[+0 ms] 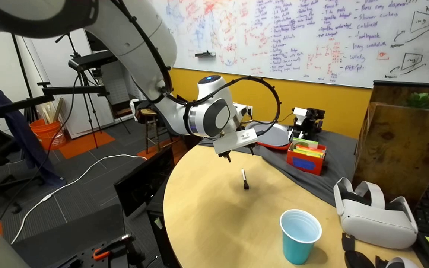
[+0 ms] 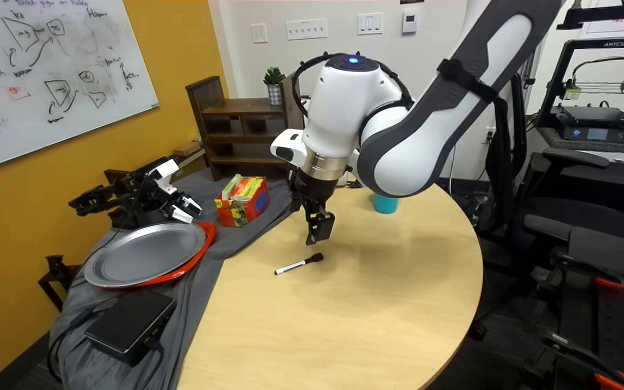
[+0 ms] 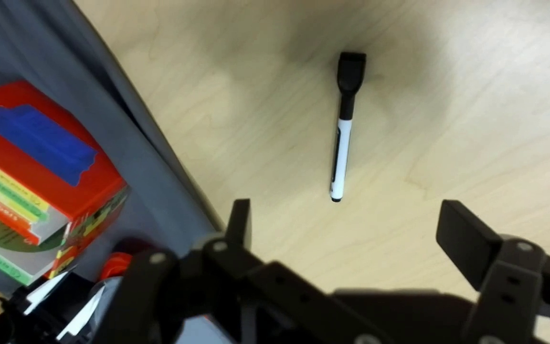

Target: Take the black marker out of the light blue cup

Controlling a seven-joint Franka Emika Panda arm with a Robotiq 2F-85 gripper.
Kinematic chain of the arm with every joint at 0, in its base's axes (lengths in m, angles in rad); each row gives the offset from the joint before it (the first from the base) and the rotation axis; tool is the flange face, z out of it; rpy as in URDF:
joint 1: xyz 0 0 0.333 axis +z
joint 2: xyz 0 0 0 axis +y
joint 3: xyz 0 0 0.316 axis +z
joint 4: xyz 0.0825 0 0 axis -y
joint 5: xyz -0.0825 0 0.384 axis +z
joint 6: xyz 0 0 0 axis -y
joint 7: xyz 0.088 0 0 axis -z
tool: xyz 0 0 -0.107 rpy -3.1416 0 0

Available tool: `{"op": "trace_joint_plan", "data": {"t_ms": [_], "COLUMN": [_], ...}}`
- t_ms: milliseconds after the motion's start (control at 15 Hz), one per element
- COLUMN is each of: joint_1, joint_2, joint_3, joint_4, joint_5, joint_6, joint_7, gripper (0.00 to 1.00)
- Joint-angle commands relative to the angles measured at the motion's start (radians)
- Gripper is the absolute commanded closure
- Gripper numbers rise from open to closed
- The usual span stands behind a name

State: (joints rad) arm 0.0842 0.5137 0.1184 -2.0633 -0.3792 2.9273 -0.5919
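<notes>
The black marker (image 1: pixel 245 180) has a white barrel and a dark cap. It lies flat on the round wooden table, outside the cup, in both exterior views (image 2: pixel 298 263) and in the wrist view (image 3: pixel 344 138). The light blue cup (image 1: pixel 299 238) stands upright on the table, apart from the marker, and I see nothing inside it. In an exterior view the arm partly hides the cup (image 2: pixel 385 204); it is out of the wrist view. My gripper (image 3: pixel 346 210) is open and empty, above the table near the marker's white end, not touching it; it shows in both exterior views (image 1: pixel 240 156) (image 2: pixel 318 233).
A red box (image 1: pixel 306 160) of colourful cards and a grey round tray (image 2: pixel 147 254) sit on the dark grey cloth (image 2: pixel 193 303) along the table's side. A white headset (image 1: pixel 378 219) and a wooden shelf (image 1: pixel 404 149) stand beyond the cup.
</notes>
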Motion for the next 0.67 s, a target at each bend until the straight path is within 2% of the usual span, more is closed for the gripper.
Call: {"op": "trace_joint_plan", "data": {"t_ms": [0,267,333,600], "joint_1": [0.023,0.010,-0.005,-0.005], "joint_2": [-0.055,-0.077,-0.033,-0.040], "joint_3": [-0.028,-0.015,-0.003,-0.003], "joint_4": [-0.016,-0.023,0.002,0.001], "joint_5": [-0.017,-0.011,-0.012,-0.012], "joint_6": [-0.054,-0.053,-0.019,-0.020], "joint_7": [0.063,0.069,0.043,0.043], "gripper": [0.00,0.00,0.00,0.00]}}
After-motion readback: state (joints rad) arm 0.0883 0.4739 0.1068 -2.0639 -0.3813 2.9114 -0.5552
